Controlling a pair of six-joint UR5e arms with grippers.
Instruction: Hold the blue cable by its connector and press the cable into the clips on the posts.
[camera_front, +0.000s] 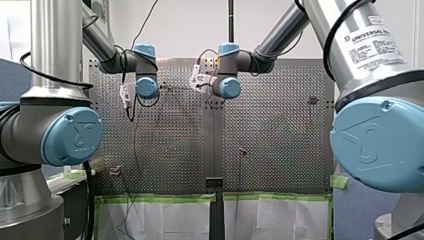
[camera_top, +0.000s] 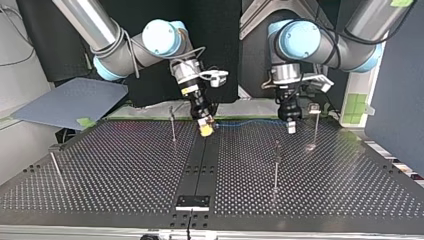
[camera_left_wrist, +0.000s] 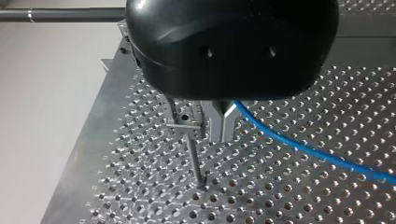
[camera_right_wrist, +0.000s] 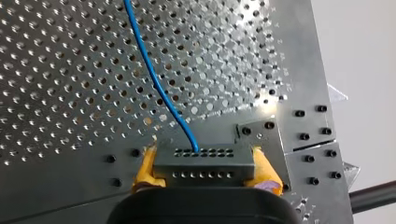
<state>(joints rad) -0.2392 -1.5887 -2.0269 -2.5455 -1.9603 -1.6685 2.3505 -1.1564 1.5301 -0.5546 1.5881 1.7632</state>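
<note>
In the right wrist view my right gripper (camera_right_wrist: 201, 173) has its yellow pads (camera_right_wrist: 145, 169) shut on a grey connector block (camera_right_wrist: 201, 161). The blue cable (camera_right_wrist: 154, 79) runs out of the block over the perforated plate. In the top view the cable (camera_top: 246, 121) stretches low above the table from my right gripper (camera_top: 205, 129) to my left gripper (camera_top: 291, 127). In the left wrist view my left gripper's metal fingers (camera_left_wrist: 218, 133) are shut on the blue cable (camera_left_wrist: 303, 149), right beside a clip (camera_left_wrist: 186, 126) on top of a thin post (camera_left_wrist: 196, 163).
More thin posts stand on the perforated table (camera_top: 125, 170): one beside my right gripper (camera_top: 173, 124), one near the middle (camera_top: 276, 162), one beside my left gripper (camera_top: 315, 125) and one by the top view's left edge (camera_top: 55, 169). A black strip (camera_top: 200, 165) runs down the table's middle.
</note>
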